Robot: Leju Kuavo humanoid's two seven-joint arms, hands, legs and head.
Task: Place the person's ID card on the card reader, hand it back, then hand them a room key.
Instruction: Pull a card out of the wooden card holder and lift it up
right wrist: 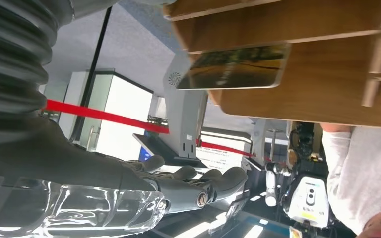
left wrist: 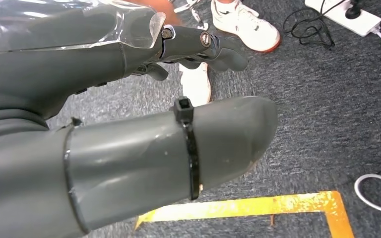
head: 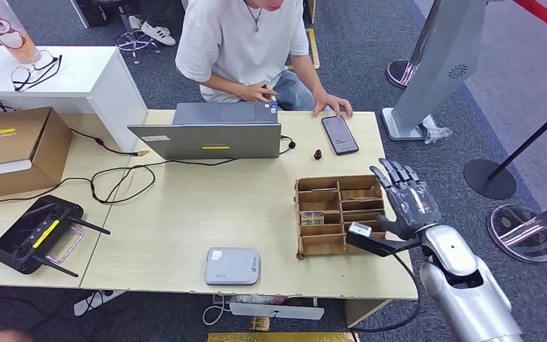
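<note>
Room key card (right wrist: pixel 233 67) is what the next move looks like it's about, as far as I can judge. It sits in a slot of the wooden tray (head: pixel 338 179) on the table (head: pixel 206 206), long side running along the divider and one end poking out of its compartment in the right wrist view. The right hand (head: pixel 406 196) is just beside the tray's right wall, raised with the palm facing the slots, fingers (right wrist: pixel 213 183) spread apart and holding nothing. So the card lies off the palm side of that hand, toward the robot's left. The right arm is clearly the nearer one. The left hand (left wrist: pixel 144 54) hangs down over the carpet, fingers loosely extended, thumb apart, nothing in it. The card reader (head: pixel 233 266) is at the table's near edge, well apart from the tray, with nothing on top. I can't spot the ID card anywhere. My guess is the reach goes sideways into the tray, pinching the card by its long edges.
</note>
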